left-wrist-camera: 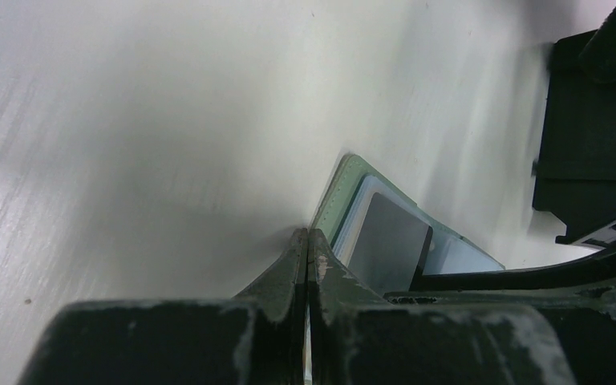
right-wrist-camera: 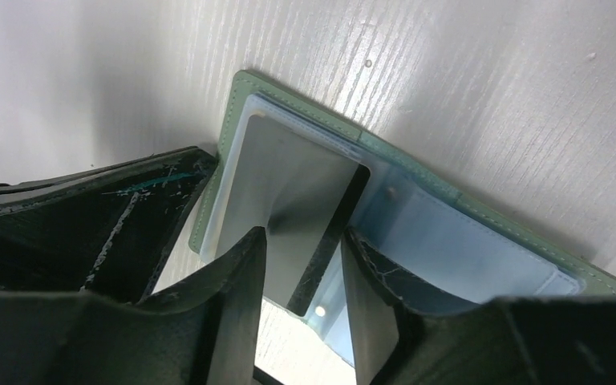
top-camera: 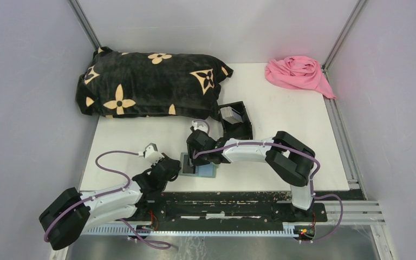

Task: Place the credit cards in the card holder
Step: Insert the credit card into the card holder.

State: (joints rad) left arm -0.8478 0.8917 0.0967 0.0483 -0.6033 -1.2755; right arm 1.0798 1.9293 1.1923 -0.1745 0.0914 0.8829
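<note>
- Right gripper: jaws partway apart, astride the black-striped edge of a dark grey card; one finger is over its face, the other just past that edge, cannot tell whether they pinch it
- Card lies in the open holder's clear pocket; by my judgement seated or nearly so
- Left gripper: jaws pressed together, nothing between them; tips down at the holder's green edge, likely a brace against sliding, contact itself unclear
- Card handling: thin, stiff, light, glossy, so judged slippery on its flat faces; take it by the two long edges near the trailing end, leaving the leading end free for the slot; too hard a squeeze may bow it
- Holder handling: soft, flat, light, with limp lining; likely to skate under a push unless pinned at an edge away from the slot mouth
- Holder sits near the front edge of the table, between the two grippers
- Box: black, open-topped, just beyond the right gripper; pale other cards stand in it, count not readable
- Table: white, faint grain, smooth; little friction expected
- Farther out: dark flowered cushion back left, pink cloth back right, both well apart from the work
- Plain grey walls on three sides; room over the holder is tight with both wrists close in
</note>
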